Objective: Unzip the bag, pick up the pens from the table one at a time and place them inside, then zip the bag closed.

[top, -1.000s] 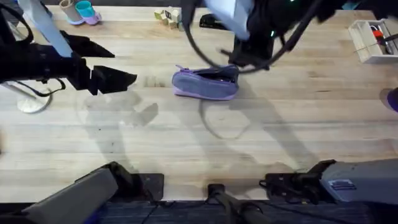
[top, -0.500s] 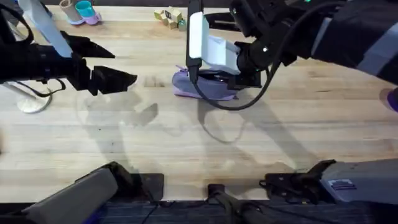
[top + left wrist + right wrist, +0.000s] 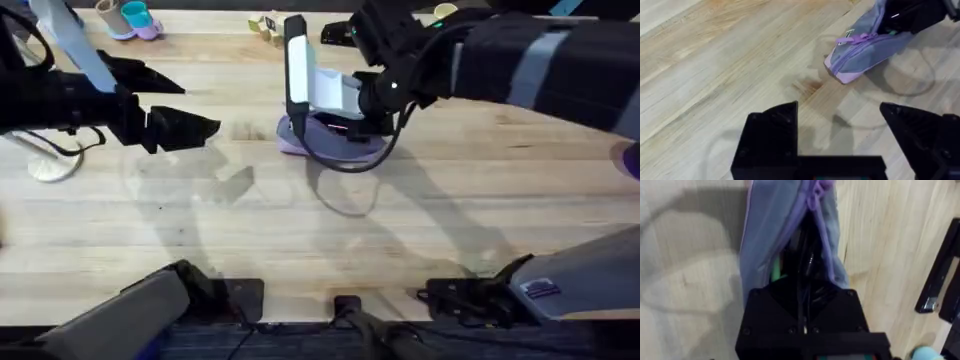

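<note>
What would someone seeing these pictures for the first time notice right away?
First, the right pincer pushed down into the open mouth of the lavender bag, which lies toward the far middle of the table; in the right wrist view dark contents and something green show inside the opening. Next, the left pincer, open and holding nothing, hangs over bare wood at the far left, apart from the bag.

Overhead down on the table (image 3: 300, 230); both wrist views close, sharing the bag (image 3: 865, 47).
</note>
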Motion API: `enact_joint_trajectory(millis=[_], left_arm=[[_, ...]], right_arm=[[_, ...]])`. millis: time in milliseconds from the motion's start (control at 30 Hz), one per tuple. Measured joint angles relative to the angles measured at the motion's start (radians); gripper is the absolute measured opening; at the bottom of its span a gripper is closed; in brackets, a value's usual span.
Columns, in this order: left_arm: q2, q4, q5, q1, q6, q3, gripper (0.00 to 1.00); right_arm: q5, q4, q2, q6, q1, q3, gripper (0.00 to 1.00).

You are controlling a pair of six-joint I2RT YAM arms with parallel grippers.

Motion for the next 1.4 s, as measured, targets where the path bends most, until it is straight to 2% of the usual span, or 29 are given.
enact_joint_trajectory(millis=[233,500,533,667,700,733,867,900,933,967,1133,1400], left_arm=[[0.0,0.0,0.0,0.0,0.0,0.0,0.993],[0.0,0.0,0.0,0.0,0.0,0.0,0.993],[0.0,0.0,0.0,0.0,0.0,0.0,0.993],[0.0,0.0,0.0,0.0,0.0,0.0,0.993],[0.0,0.0,0.0,0.0,0.0,0.0,0.993],[0.0,0.001,0.0,0.0,0.0,0.0,0.993],[0.0,0.035,0.009,0.0,0.0,0.0,0.993],[0.0,0.087,0.013,0.0,0.007,0.0,0.994],[0.0,0.087,0.015,0.0,0.019,0.0,0.994],[0.002,0.087,0.031,0.0,0.072,0.0,0.993],[0.056,0.087,0.087,0.0,0.187,0.0,0.993],[0.235,0.089,0.192,0.0,0.349,0.0,0.993]], right_arm=[[-0.071,0.104,0.008,-0.007,0.037,-0.002,0.032],[-0.093,0.17,0.011,0.019,0.083,-0.005,0.034],[-0.099,0.162,0.011,0.031,0.085,-0.005,0.287],[-0.108,0.137,0.011,0.044,0.087,-0.005,0.858],[-0.109,0.132,0.011,0.05,0.088,-0.005,0.957],[-0.109,0.128,0.011,0.061,0.088,-0.005,0.986],[-0.11,0.103,-0.005,0.13,0.088,-0.005,0.996],[-0.111,0.052,-0.081,0.187,0.089,-0.005,0.996],[-0.112,0.042,-0.1,0.202,0.09,-0.005,0.996],[-0.12,0.025,-0.157,0.267,0.092,-0.005,0.996],[-0.126,0.025,-0.228,0.464,0.093,-0.005,0.996],[-0.132,0.016,-0.255,0.783,0.093,0.003,0.996]])
